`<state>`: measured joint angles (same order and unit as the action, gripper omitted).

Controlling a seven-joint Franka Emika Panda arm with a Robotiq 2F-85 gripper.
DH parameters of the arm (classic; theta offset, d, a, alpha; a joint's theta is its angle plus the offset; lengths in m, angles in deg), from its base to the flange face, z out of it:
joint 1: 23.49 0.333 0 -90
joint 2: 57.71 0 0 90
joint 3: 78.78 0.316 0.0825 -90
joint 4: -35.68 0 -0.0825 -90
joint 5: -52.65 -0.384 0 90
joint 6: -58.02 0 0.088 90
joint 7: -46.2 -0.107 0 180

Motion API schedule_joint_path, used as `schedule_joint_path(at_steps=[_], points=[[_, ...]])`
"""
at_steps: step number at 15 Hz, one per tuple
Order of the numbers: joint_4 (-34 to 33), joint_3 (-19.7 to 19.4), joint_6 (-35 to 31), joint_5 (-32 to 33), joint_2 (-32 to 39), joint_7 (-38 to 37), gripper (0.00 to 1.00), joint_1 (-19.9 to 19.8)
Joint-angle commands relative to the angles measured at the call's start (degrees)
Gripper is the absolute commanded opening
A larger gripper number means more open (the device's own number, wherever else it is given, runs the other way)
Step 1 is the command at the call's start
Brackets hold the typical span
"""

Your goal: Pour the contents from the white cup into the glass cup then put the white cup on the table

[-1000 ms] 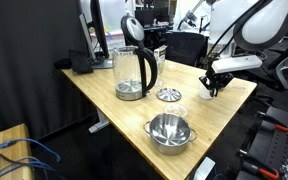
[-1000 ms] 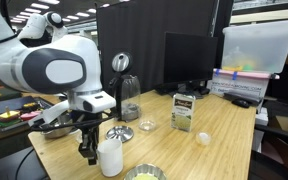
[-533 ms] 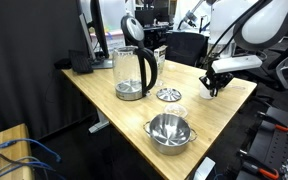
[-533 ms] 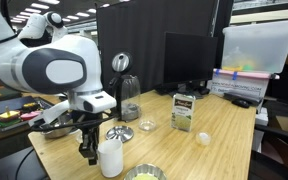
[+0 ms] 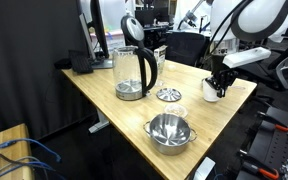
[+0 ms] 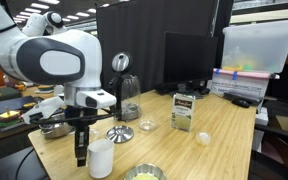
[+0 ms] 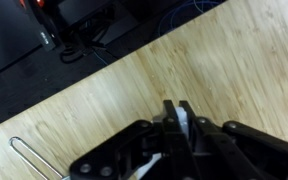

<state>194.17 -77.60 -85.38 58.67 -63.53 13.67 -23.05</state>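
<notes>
The gripper (image 7: 180, 122) is clamped on the white cup (image 6: 101, 159); the wrist view shows a white sliver of it pinched between the fingers (image 7: 170, 118). The cup is near a corner of the tabletop (image 5: 104, 98); it's hard to say whether it's resting on the wood or just off it. The glass kettle (image 5: 132, 72) stands well apart from it; the small metal dish (image 5: 169, 95) lies between them, with the steel bowl (image 5: 170, 130) near the dish.

white cup (image 6: 101, 158) | glass kettle (image 5: 132, 72): clear, black handle | table (image 5: 102, 97): light wood
</notes>
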Motion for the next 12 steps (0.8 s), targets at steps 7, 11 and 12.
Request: schedule_joint_path(at_steps=[7,11,12], points=[[-14.4,-0.3,17.0,0.1,-2.4,17.0,0.02,-1.2],[-26.0,-1.8,28.5,0.1,1.8,28.6,0.02,-1.2],[-28.8,-2.2,31.1,0.7,3.1,31.2,0.02,-1.4]])
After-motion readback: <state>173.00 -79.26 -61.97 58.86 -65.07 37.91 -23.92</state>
